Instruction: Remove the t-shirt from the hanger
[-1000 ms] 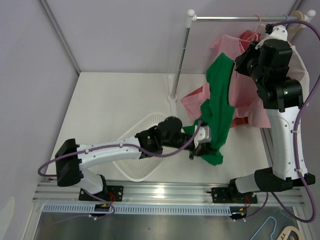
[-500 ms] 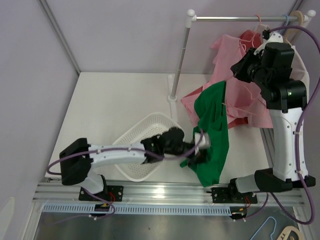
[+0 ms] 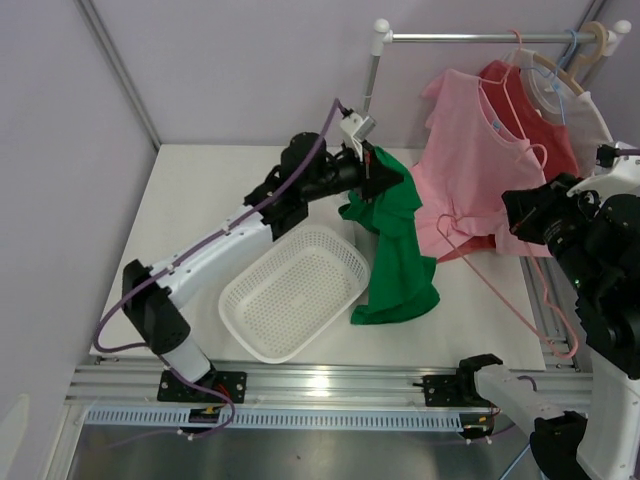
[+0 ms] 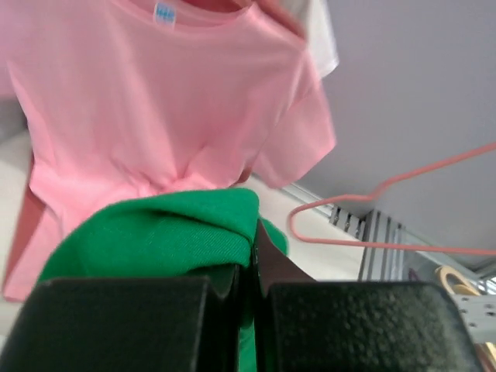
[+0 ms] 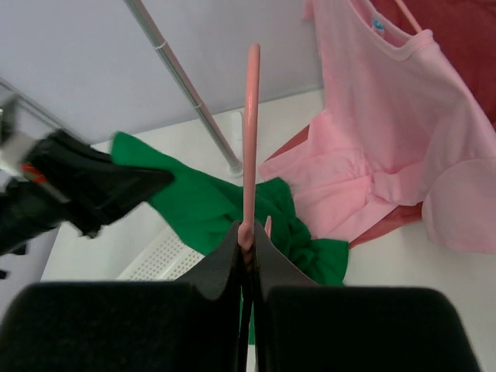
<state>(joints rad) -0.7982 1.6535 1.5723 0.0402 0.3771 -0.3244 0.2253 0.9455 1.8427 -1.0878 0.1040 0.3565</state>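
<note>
A green t-shirt (image 3: 392, 255) hangs from my left gripper (image 3: 378, 172), which is shut on its top edge and holds it high beside the rack post. Its lower end lies on the table by the basket. In the left wrist view the green cloth (image 4: 163, 232) bunches between the jaws. A bare pink hanger (image 3: 505, 300) is off the shirt, at the right over the table edge. My right gripper (image 5: 249, 242) is shut on this pink hanger (image 5: 249, 124); in the top view the gripper itself is in plain sight in front of the pink t-shirt.
A white perforated basket (image 3: 295, 290) sits on the table under the left arm. A rack (image 3: 450, 38) at the back right holds a pink t-shirt (image 3: 470, 150), a red one (image 3: 540, 120) and a white one on hangers. The rack post (image 3: 362, 110) stands just behind the left gripper.
The left gripper rose from low near the table front to high by the rack post, lifting the green shirt. The right arm pulled back to the right, and the hanger is now free of the shirt.
</note>
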